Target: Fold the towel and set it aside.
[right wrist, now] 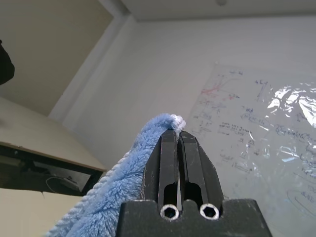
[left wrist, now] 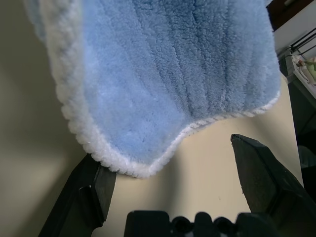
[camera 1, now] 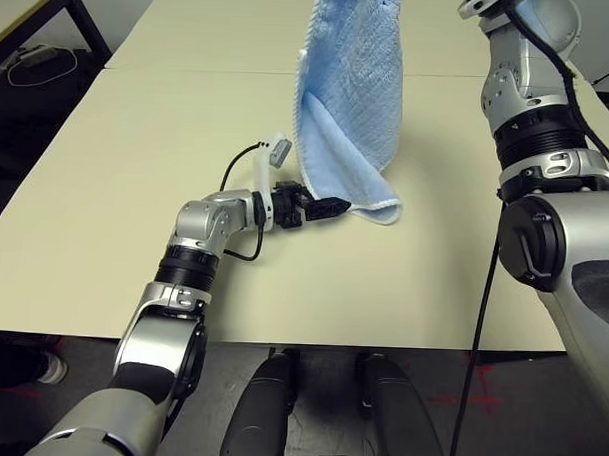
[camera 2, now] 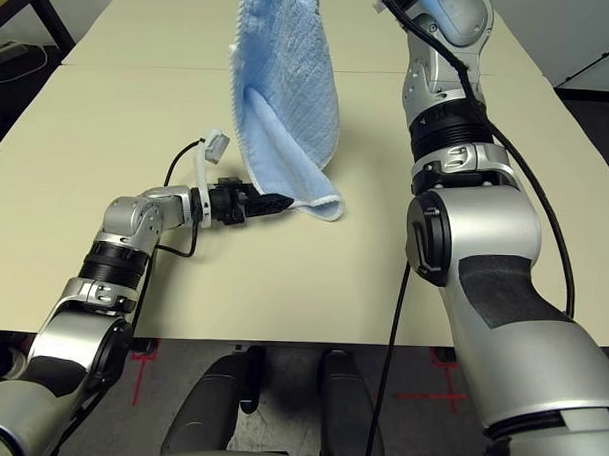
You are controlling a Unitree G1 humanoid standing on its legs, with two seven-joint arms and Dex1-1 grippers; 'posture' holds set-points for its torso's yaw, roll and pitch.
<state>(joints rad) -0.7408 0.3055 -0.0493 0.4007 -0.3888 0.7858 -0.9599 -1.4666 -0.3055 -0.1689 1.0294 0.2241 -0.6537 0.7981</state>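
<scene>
Overhead, held high above the table (camera 1: 106, 181) by the right gripper (right wrist: 178, 136), fingers pinched tight on an upper corner: the towel (camera 1: 354, 100), light blue with white stitched edging. Hanging almost straight down, long axis vertical, lower edge resting on or just above the tabletop, curled a little at the bottom corner. Low at the table's level, just beside that lower edge on the robot's left side: the left gripper (camera 1: 320, 208), pointing nearly level toward the cloth, fingers spread wide apart and gripping nothing. Seen along those open fingers in the left wrist view, the hanging corner sitting directly ahead, between the two fingertips' line and slightly beyond them; whether cloth touches either finger, hard to tell. Judged from this: left arm far the nearer to the free bottom corner, a short reach forward and a close likely needed to catch it.
</scene>
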